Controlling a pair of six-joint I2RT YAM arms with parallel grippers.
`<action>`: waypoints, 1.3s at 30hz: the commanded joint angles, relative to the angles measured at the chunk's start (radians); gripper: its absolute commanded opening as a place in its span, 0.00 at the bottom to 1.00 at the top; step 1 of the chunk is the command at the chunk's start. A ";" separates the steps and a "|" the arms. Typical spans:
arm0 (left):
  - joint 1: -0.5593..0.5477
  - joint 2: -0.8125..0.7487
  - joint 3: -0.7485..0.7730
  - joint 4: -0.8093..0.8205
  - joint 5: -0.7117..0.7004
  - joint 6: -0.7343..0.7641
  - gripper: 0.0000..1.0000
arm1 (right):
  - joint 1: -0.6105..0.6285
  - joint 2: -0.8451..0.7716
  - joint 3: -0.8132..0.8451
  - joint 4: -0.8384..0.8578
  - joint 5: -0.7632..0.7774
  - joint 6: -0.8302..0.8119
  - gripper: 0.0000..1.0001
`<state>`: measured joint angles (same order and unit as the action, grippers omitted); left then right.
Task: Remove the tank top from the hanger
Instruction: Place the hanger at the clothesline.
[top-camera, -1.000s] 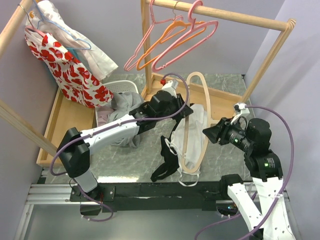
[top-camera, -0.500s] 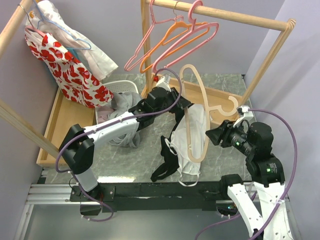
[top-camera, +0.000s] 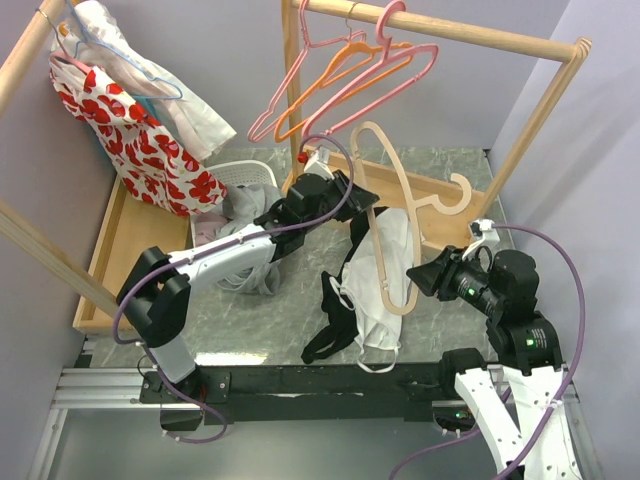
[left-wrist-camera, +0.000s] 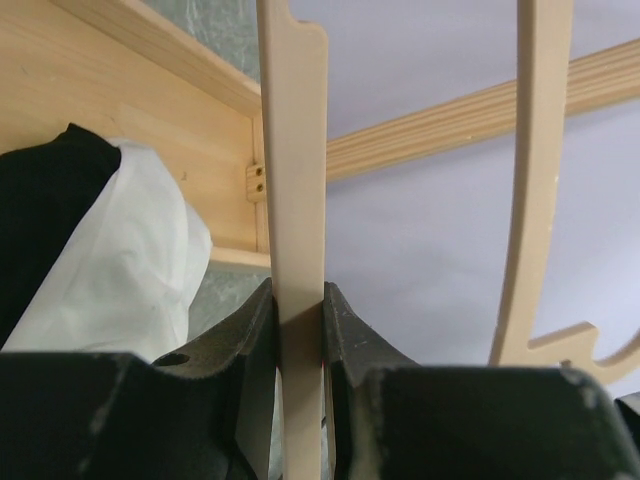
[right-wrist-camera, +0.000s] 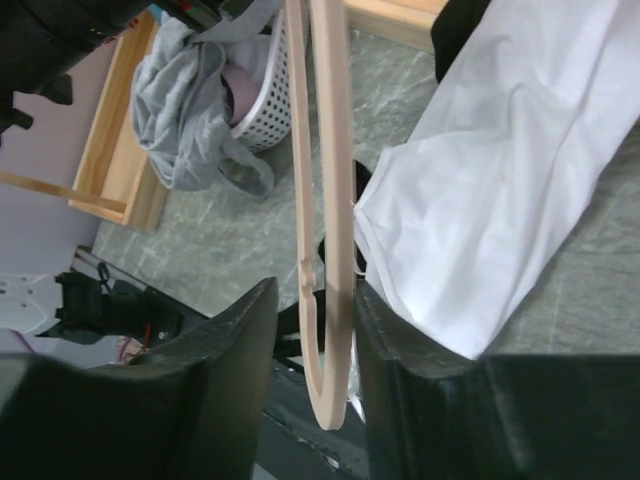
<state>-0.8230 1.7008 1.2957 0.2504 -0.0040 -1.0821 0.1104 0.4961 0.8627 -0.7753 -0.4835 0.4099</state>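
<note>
- The right gripper (top-camera: 414, 279) is nearest. Its jaws sit half open astride the lower bend of the beige hanger (right-wrist-camera: 330, 200), one pad against the bar and a gap on the other side, so it brackets the hanger without clamping it.
- The tank top (right-wrist-camera: 500, 180), white and lying over a black garment (top-camera: 322, 325), is slumped on the worktop (top-camera: 270, 320) just under and beside the hanger. Whether a strap is looped on the bar cannot be told from these views.
- The left gripper (left-wrist-camera: 300, 330) is clamped tight on the hanger's bar near its upper end and holds it tilted above the cloth.
- Farther back stand a white basket (top-camera: 245, 178) of grey clothes and the wooden rail (top-camera: 470, 35) with spare hangers.
- Judged step: handing the hanger from the left gripper to the right.
- The next move calls for closing the right gripper on the hanger, then opening the left. If a strap rides up, the left gripper should pinch the fabric and pull it off.
</note>
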 joint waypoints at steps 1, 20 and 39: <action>0.012 -0.023 -0.019 0.125 0.006 -0.053 0.01 | -0.002 -0.013 -0.001 0.047 -0.046 0.012 0.40; 0.038 0.036 -0.047 0.236 0.058 -0.191 0.01 | -0.002 -0.030 0.001 0.048 -0.087 0.012 0.26; 0.039 0.007 -0.088 0.152 0.073 -0.093 0.45 | -0.002 0.042 0.150 -0.064 0.063 -0.016 0.00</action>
<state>-0.7872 1.7496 1.2304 0.4278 0.0650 -1.2472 0.1104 0.4992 0.9115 -0.8253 -0.4992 0.4217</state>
